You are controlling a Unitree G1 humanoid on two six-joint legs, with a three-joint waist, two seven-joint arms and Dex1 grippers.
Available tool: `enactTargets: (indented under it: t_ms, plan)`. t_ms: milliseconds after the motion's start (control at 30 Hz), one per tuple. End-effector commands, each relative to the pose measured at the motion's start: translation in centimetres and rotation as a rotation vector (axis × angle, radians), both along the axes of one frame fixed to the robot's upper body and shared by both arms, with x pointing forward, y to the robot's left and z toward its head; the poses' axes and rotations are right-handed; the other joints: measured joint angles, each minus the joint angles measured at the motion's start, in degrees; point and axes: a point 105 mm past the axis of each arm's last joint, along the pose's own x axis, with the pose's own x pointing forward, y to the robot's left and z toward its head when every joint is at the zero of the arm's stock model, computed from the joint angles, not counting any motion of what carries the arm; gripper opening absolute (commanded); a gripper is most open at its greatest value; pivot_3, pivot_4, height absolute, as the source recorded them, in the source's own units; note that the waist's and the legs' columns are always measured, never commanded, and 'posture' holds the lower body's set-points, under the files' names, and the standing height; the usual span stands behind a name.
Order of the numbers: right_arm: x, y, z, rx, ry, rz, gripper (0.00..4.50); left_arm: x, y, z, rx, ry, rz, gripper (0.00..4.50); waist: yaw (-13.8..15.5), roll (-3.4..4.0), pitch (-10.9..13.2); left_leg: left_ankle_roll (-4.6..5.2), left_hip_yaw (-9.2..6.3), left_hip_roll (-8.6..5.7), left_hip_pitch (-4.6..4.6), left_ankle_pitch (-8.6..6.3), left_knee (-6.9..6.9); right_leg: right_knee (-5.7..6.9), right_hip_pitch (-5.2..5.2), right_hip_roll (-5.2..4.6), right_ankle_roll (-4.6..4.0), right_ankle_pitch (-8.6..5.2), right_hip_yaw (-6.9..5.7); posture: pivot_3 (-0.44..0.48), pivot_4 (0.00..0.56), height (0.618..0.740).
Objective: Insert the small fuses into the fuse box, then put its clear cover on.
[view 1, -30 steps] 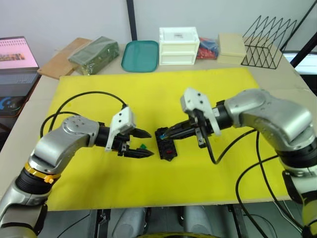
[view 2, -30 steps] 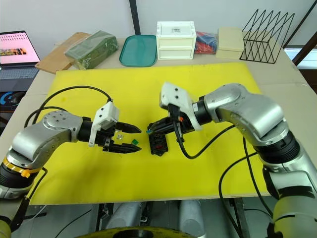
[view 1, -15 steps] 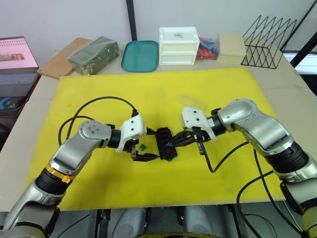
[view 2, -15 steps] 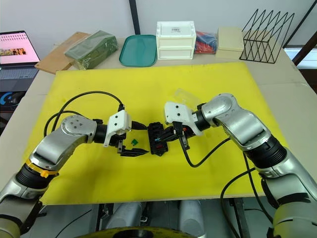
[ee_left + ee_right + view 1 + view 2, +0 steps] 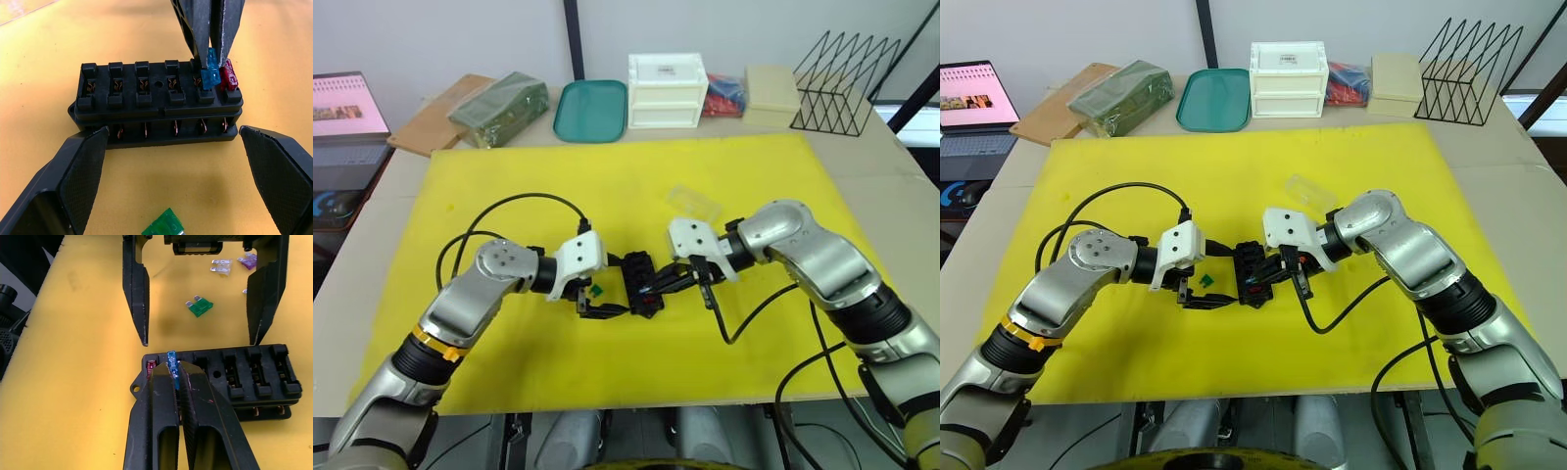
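On a yellow mat (image 5: 509, 166), the black fuse box (image 5: 156, 105) lies between the two grippers. One red fuse (image 5: 229, 78) already sits in an end slot. The right gripper (image 5: 177, 374) pinches a teal fuse (image 5: 211, 73) and is pressing it into the neighbouring slot. The left gripper (image 5: 173, 183) is spread wide, its fingertips resting against one long side of the box. A green fuse (image 5: 200, 307), a grey fuse (image 5: 220, 267) and a purple fuse (image 5: 248, 261) lie loose beside the box. The clear cover (image 5: 693, 204) rests apart on the mat, not yet fitted. Most slots remain empty.
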Motion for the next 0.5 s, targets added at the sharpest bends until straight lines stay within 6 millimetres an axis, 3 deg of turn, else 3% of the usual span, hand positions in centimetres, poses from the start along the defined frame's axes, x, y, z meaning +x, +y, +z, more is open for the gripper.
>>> enactTargets:
  t_ms: [33,500]
  plan:
    - [0.1,0.1,0.4,0.013,-0.014,0.003,0.00,0.0,-0.1,0.5,-0.015,-0.028,-0.010,4.48,0.0,0.00,0.0,0.00,0.00,0.00,0.00,0.00,0.00,0.00,0.00,0.00,0.00,0.00,0.00,0.000,0.150,0.740]
    - [0.7,-0.4,-0.9,-0.020,-0.026,-0.025,0.00,0.0,-0.2,0.6,-0.013,-0.041,-0.016,4.48,0.0,0.00,0.0,0.00,0.00,0.00,0.02,0.00,0.00,0.01,0.02,0.00,0.00,0.00,0.00,0.000,0.150,0.740]
